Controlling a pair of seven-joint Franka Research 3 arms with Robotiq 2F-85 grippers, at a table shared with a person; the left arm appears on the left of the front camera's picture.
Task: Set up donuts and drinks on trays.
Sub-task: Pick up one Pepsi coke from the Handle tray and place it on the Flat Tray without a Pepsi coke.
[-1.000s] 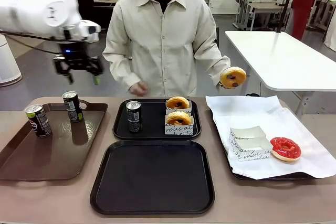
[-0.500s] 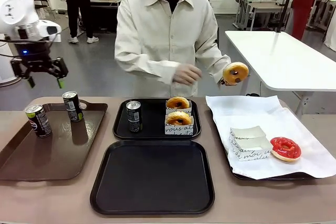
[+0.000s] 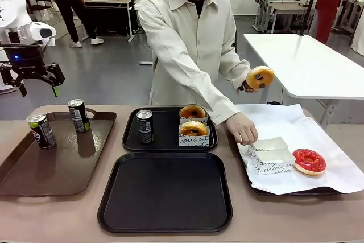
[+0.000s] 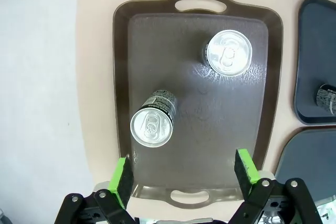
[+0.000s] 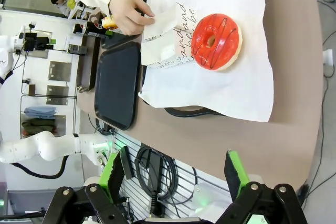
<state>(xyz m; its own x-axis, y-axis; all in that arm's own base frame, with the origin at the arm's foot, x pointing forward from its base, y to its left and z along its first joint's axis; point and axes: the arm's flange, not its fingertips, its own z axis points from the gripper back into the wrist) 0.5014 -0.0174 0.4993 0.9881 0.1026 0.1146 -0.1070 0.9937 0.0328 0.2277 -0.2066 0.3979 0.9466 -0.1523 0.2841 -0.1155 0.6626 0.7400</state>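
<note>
Two drinks stand upright on the brown tray [image 3: 57, 169]: the near can [image 3: 41, 130] and the far can [image 3: 78, 115], apart from each other. My left jaws hang high above that tray's middle, spread wide, gripping nothing. In the left wrist view both cans lie below and ahead of the jaws; the near can sits closer, toward one pad, and the far can lies beyond it, toward the other.

A third can [image 3: 145, 126] stands on the far black tray [image 3: 168, 135], beside two boxed donuts [image 3: 194, 128] set one behind the other. The near black tray [image 3: 165, 192] lies just in front of it on the surface [image 3: 68, 214].

My right jaws are also spread apart, holding nothing. In the right wrist view the red donut [image 5: 216, 41] lies well ahead of them on white paper [image 5: 231, 93], touching a paper box [image 3: 267, 155]. One hand [image 3: 243, 129] of the person rests on that box; the other hand [image 3: 244, 86] holds a glazed donut [image 3: 259, 77] raised above the surface.
</note>
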